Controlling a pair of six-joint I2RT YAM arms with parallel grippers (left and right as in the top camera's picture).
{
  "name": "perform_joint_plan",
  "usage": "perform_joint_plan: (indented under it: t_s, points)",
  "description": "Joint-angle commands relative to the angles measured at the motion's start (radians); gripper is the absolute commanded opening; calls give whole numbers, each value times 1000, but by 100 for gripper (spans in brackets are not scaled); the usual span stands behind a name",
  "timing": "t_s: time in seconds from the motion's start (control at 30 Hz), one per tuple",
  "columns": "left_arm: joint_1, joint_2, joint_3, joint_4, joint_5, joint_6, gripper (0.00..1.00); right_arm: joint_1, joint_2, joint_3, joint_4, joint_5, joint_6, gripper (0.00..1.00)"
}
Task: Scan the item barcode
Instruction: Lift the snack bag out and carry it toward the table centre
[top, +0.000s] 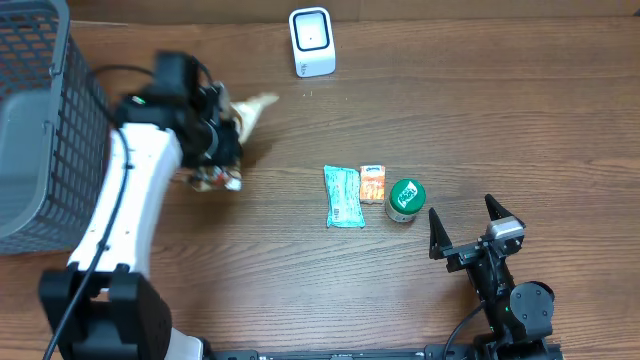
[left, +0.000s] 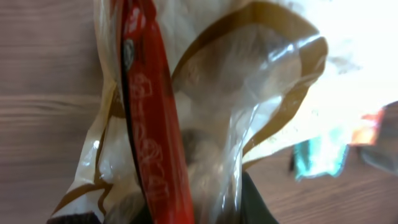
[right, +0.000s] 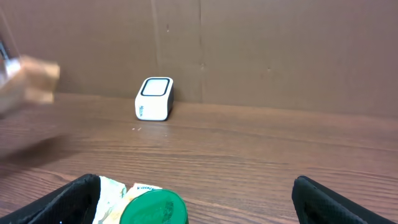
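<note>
Basket: a grey wire-mesh basket (top: 60, 120) is seen at the far left edge of the brown wooden worktop (top: 300, 290); it is judged to play no part in the coming move.
Left tool: the left tool (top: 222, 140) is clenched on a crinkled clear-and-tan plastic snack bag with a red stripe (top: 252, 106), just right of the basket.
Task item: the bag fills the left wrist view (left: 186, 112) and appears lifted off the worktop. No barcode can be made out on it in any view.
Long axis: from overhead, the bag is seen to run from a lower-left end to an upper-right tip, and that tip is turned roughly toward the scanner.
Scanner: a white rounded-box barcode scanner with a dark-rimmed window (top: 311, 42) stands at the far edge, up and to the right of the bag and well apart from it.
Deciding relation: the bag is judged to need carrying rightward and away from the robot, with its coded face turned to the window. The left arm is the nearer one.
Other goods: a teal foil packet (top: 342, 196), a small orange box (top: 373, 183) and a green-lidded tin (top: 406, 199) lie in a row mid-worktop.
Right tool: the right tool (top: 461, 210) is released, with its jaws spread wide and nothing between them, near the front edge just right of the tin.
</note>
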Motion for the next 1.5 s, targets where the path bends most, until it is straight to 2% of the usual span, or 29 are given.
perform_joint_plan:
  t_s: [0.0,0.17,0.37,0.83,1.23,1.3,1.33,1.43,1.47]
  points:
    - [-43,-5,-159,116,-66,-95,5,-6,-8,-10,5,-6,-5,100]
    - [-72,-5,-314,278,-92,-98,6,-6,-8,-10,5,-6,-5,100]
    - [-87,-4,-407,386,-97,-98,7,-6,-8,-10,5,-6,-5,100]
    - [-127,-4,-423,410,-130,-98,10,-6,-8,-10,5,-6,-5,100]
    - [-216,-4,-425,409,-307,-124,15,-6,-8,-10,5,-6,-5,100]
    - [-220,-4,-431,418,-304,-124,20,-6,-8,-10,5,-6,-5,100]
    - [-224,-4,-436,423,-300,-124,25,-6,-8,-10,5,-6,-5,100]
    - [-229,-4,-445,428,-297,-124,67,-6,-8,-10,5,-6,-5,100]
    - [-229,-4,-446,428,-296,-124,73,-6,-8,-10,5,-6,-5,100]
